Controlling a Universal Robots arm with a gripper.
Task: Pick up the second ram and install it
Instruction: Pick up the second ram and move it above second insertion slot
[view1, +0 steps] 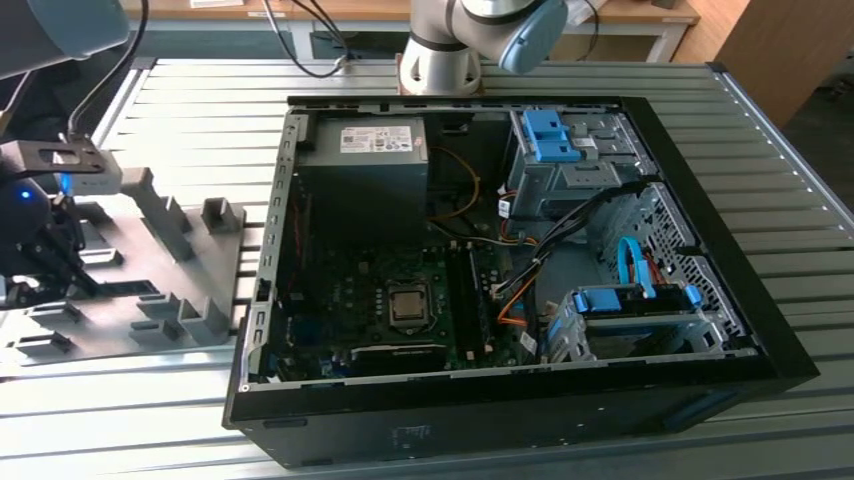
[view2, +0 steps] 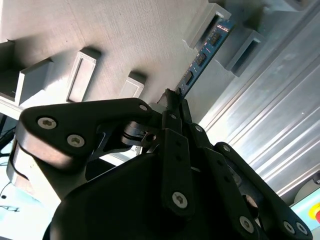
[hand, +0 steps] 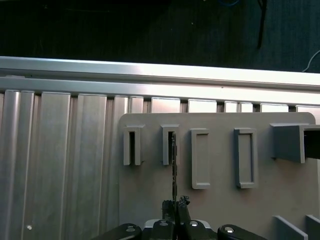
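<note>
The second ram (view2: 207, 45) is a narrow blue-green strip with dark chips, held on edge in my gripper above a slotted holder on the grey fixture plate (view2: 125, 35). In the first wrist view the ram (hand: 173, 162) shows edge-on, running from over the holder slot to my gripper (hand: 175, 204). The black fingers (view2: 175, 112) are shut on the strip's near end. In the exterior view my wrist (view1: 47, 235) hangs over the fixture plate (view1: 160, 270) at the exterior view's left, well away from the open computer case (view1: 521, 270).
Several grey block holders (hand: 245, 157) rise from the plate around the ram. The ribbed aluminium table (view1: 534, 80) carries the case. Inside are a power supply (view1: 363, 150), blue drive brackets (view1: 550, 135), orange and black cables (view1: 521, 275), and long black slots (view1: 467, 290) beside the processor.
</note>
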